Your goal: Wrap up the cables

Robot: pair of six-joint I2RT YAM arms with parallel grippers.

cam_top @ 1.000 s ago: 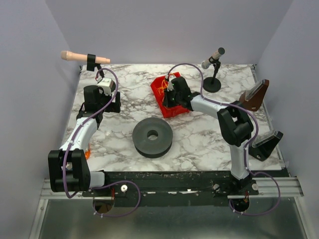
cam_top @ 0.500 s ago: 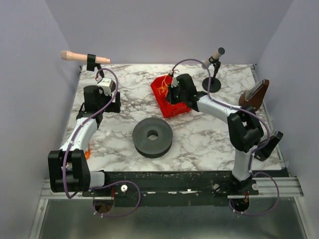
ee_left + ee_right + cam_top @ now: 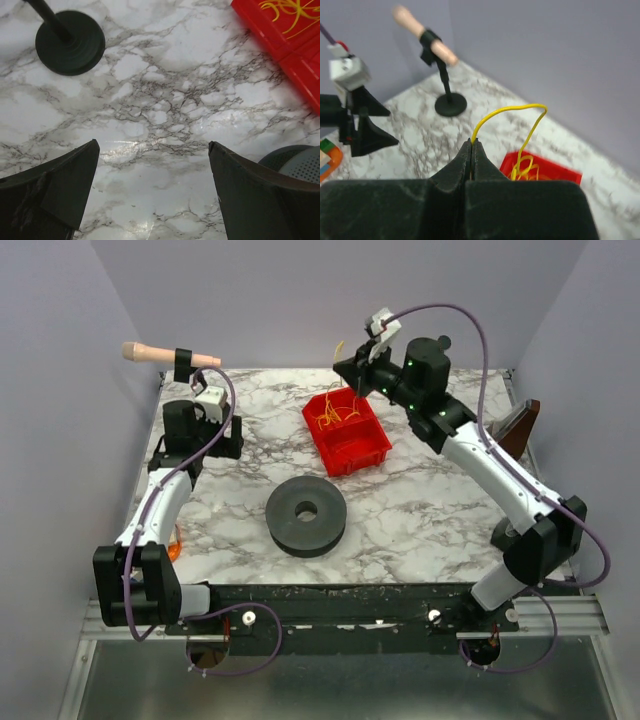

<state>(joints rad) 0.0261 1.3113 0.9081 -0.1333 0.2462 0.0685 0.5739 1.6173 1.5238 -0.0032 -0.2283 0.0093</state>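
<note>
Risks are recorded first. At the left of the bench [image 3: 420, 515], the left hand [image 3: 152, 144] is stationed well apart from the work, so no support is offered to any loose strand. At centre, the grey spool [image 3: 306, 515] lies flat with nothing wound on it. At its 1 o'clock, the cables [image 3: 328, 418] are heaped in a tangle in the red bin [image 3: 370, 455]. The held cable [image 3: 510, 107] appears to drop back into that heap. Neighbouring strands could therefore be dragged out, or the thin wire pulled from the pinch on a snag.

The left hand is spread wide and nothing is held. The right hand [image 3: 471, 142], poised high over the bin's 12 o'clock edge, is clamped tight on one yellow cable.
</note>
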